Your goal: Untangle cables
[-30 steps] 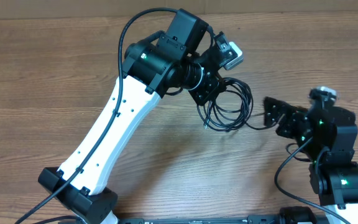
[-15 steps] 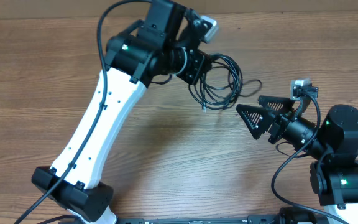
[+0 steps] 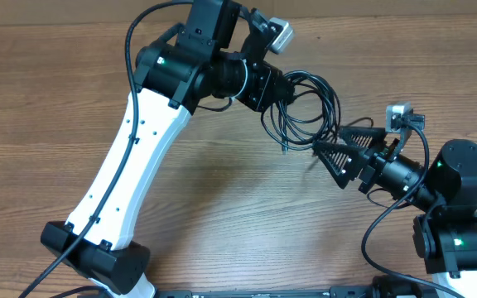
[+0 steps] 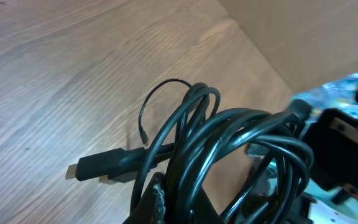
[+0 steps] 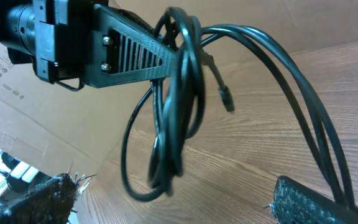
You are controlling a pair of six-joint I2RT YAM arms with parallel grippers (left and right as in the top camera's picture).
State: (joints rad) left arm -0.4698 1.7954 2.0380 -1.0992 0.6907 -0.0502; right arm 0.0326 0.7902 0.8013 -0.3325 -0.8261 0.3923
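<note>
Overhead: grips tangled bundle of thin black cables (image 3: 311, 112) in left gripper (image 3: 283, 88), lifted over brown wooden table (image 3: 48, 108). Holds right gripper (image 3: 330, 139) spread wide, just beside the hanging loops.

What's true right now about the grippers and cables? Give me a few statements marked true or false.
1. The left gripper grips the cables. True.
2. The right gripper is shut on a cable. False: its fingers are spread wide apart.
3. The cables lie flat on the table. False: the bundle hangs from the left gripper, lifted above the table.
4. A plug shows in the left wrist view. True.
</note>
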